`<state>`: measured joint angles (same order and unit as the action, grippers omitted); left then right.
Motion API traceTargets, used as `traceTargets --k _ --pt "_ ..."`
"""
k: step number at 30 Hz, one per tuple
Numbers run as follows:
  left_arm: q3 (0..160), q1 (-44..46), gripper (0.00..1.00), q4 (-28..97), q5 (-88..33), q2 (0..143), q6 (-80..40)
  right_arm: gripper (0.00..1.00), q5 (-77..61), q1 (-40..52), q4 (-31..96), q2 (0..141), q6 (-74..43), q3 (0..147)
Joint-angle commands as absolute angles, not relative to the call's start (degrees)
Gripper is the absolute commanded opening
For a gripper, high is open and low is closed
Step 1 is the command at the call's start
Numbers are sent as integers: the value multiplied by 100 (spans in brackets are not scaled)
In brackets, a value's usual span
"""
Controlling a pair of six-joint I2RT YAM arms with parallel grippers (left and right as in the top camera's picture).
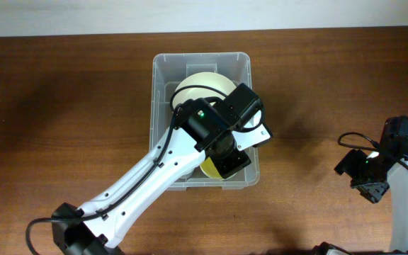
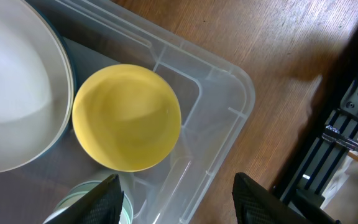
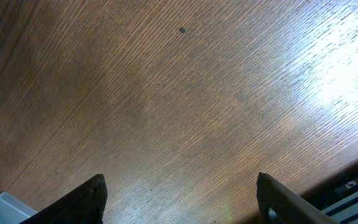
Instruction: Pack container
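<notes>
The clear plastic container stands at the table's middle back. It holds a large white bowl, a yellow bowl and a pale green-rimmed cup. In the left wrist view the yellow bowl lies in the container's corner beside the white bowl, with the cup partly behind the left finger. My left gripper is open and empty, hovering above the container's front right part. My right gripper is open and empty over bare table at the right.
The brown wooden table surrounds the container. A dark frame with cables shows past the table edge in the left wrist view. A white wall strip runs along the back.
</notes>
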<state>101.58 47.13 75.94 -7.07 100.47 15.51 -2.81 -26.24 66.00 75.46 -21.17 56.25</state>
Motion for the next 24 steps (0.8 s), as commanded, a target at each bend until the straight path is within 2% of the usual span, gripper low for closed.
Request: traceTargets --k 1,8,12,16,20,21,23,24 --pt "10158 4687 58 7653 -486 10075 1590 73 -250 -2668 6606 7548 -2121 5723" --pt "10191 4040 59 7717 572 9883 856 73 -340 -2657 6606 7537 -2123 5758" --pt "10191 2840 59 7301 585 9507 438 73 -266 -2263 6692 7393 -2123 6250" --pt "10191 1529 60 6834 582 9349 -121 74 -62 -1328 6702 7365 -1953 7131" --pt "10116 510 61 6490 578 9351 -921 81 180 -384 6357 7404 -1599 7537" --pt "10101 316 64 6416 569 9360 -1125 82 255 -185 6208 7424 -1507 7546" --pt "10088 -58 67 6298 541 9406 -1326 91 373 189 5898 7505 -1306 7544" --pt "10088 -200 70 6270 541 9424 -1332 99 370 342 5749 7555 -1151 7544"
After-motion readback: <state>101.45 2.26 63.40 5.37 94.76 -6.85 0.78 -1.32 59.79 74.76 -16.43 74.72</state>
